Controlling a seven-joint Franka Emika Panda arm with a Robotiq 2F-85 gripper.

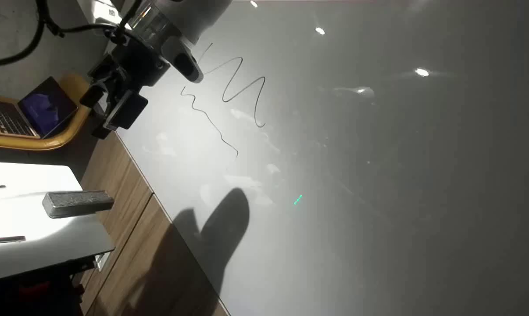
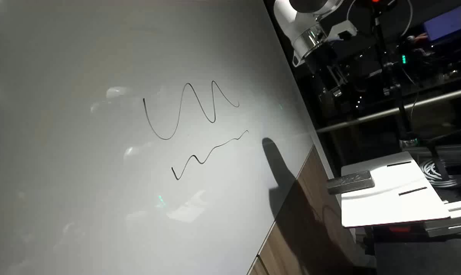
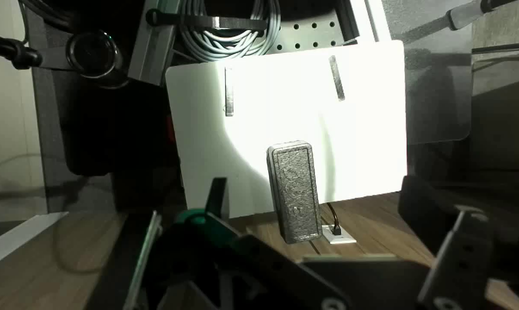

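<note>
Count: end effector point(image 3: 315, 193), 1; gray block point(image 3: 295, 193), 1, centre of wrist frame; cable coil point(image 3: 230, 48), 1; white panel point(image 3: 285, 107), 1, bears 2 dark strips point(image 3: 229, 92); whiteboard point(image 2: 81, 183), 1, carries 2 wavy black lines point(image 2: 214, 105).

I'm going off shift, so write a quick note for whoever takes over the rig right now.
Gripper: open, empty, not touching the grey block.
Grey block: eraser-like, lies on the white panel, one end overhanging its edge.
Whiteboard: bears two wavy black lines.
Done: gripper faces the block, which shows between the open jaws in the wrist view.
Left: block not yet gripped; both lines still on the whiteboard.
</note>
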